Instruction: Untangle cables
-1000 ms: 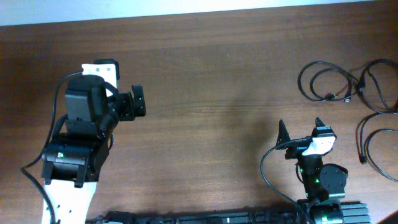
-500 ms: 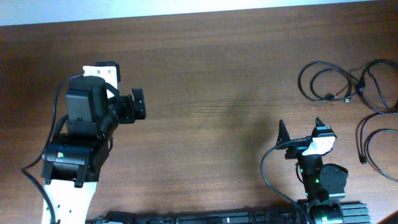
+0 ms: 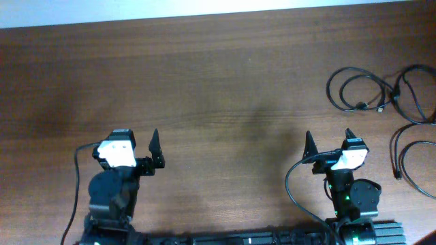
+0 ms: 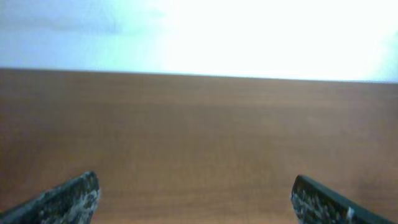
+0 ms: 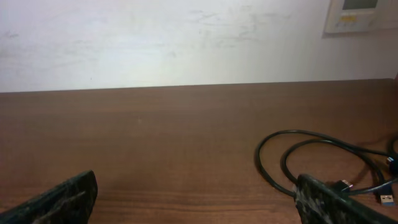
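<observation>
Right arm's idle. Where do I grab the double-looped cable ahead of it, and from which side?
Probably its left arc: take the double-looped cable there, coming straight down with the right gripper open across the cord. That stretch lies flat on the table, apart from its plug ends.

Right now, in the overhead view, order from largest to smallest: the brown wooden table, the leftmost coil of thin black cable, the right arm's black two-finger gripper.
1. Brown wooden table.
2-3. Leftmost cable coil and right gripper look alike; the raised gripper is nearer the camera.
</observation>
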Robot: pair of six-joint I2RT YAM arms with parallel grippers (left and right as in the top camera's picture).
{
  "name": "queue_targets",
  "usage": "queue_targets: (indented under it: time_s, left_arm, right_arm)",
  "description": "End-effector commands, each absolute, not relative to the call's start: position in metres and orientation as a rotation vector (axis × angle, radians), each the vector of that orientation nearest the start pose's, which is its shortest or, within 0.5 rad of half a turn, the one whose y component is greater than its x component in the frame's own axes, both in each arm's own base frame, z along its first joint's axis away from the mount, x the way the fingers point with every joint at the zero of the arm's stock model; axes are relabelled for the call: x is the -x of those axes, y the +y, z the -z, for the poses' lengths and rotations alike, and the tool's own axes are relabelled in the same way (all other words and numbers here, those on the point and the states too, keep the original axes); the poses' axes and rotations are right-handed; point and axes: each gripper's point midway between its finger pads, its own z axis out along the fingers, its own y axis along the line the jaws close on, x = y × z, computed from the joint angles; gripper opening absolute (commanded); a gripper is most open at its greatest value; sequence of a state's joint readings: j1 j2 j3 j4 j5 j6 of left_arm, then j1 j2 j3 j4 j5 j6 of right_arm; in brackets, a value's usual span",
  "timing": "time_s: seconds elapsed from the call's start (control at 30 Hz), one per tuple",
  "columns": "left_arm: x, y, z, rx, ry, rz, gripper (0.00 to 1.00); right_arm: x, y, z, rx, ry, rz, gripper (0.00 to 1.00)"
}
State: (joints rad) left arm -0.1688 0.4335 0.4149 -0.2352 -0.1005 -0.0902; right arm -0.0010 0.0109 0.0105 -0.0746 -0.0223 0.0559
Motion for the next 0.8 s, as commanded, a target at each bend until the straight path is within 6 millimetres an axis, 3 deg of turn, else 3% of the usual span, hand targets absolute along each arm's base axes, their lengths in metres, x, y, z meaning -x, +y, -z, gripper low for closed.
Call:
queue_targets:
  time_s: [0.0,0.33,0.47,0.53,0.77]
  left_arm:
    - [-0.257,-0.023,-0.21,0.001,1.744,0.085,0.99]
    - [-0.245,-0.021,-0.194,0.018,1.497,0.112,0.99]
    - [-0.245,-0.022,-0.184,0.006,1.539,0.116,0.99]
    - [-0.245,-0.022,-0.158,0.0,1.645,0.105,0.99]
    - [-0.245,-0.023,-0.156,-0.046,1.651,0.095,0.99]
  right_arm:
    - [-0.246,0.003,-0.156,-0.037,1.648,-0.06,1.0]
    - [-0.246,0.003,-0.156,-0.037,1.648,-0.06,1.0]
    - [-0.246,0.003,-0.156,-0.037,1.648,-0.06,1.0]
    - [-0.246,0.003,-0.156,-0.037,1.648,-0.06,1.0]
    - [-0.246,0.003,-0.156,-0.037,1.648,-0.06,1.0]
